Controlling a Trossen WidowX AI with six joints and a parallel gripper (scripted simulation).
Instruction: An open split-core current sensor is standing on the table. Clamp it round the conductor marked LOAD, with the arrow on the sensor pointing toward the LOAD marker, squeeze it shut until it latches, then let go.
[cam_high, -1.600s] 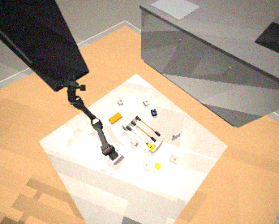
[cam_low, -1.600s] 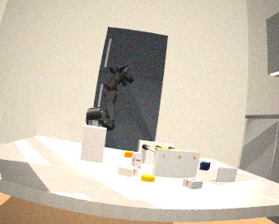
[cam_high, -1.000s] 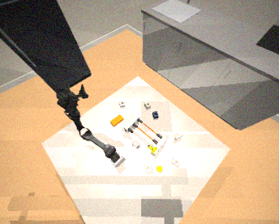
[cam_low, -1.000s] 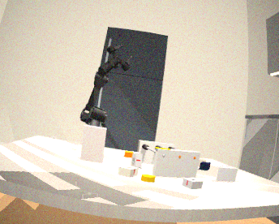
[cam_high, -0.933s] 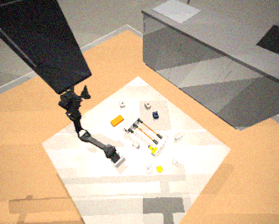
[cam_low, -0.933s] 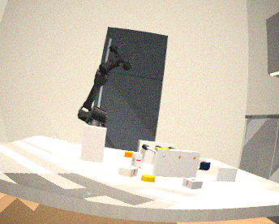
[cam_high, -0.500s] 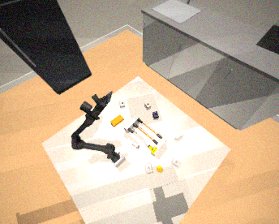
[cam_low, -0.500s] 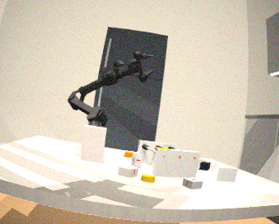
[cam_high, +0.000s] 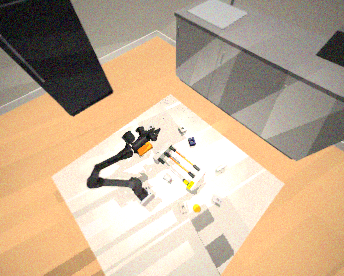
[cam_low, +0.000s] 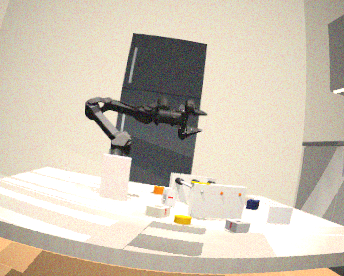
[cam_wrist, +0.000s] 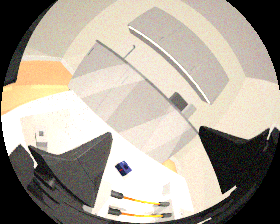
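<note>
My gripper (cam_high: 158, 132) (cam_low: 203, 122) (cam_wrist: 157, 134) is open and empty, high above the table, with its fingers spread wide. Orange-yellow conductors (cam_high: 185, 159) (cam_wrist: 142, 199) with black ends run side by side at the white stand (cam_low: 217, 206). A yellow piece (cam_high: 188, 184) is at the front end of the conductors. A small dark blue part (cam_high: 192, 141) (cam_low: 252, 204) (cam_wrist: 123, 168) with a red mark lies behind the stand. I cannot tell which small part is the open sensor. The LOAD marker and the arrow are too small to read.
An orange block (cam_high: 145, 148) (cam_low: 158, 190) lies beside the stand. A yellow part (cam_high: 197, 208) (cam_low: 183, 219) and a grey-white part (cam_high: 217, 200) (cam_low: 237, 226) lie in front. A white box (cam_low: 279, 215) stands right of the stand. A white block (cam_low: 115, 177) stands by the arm base.
</note>
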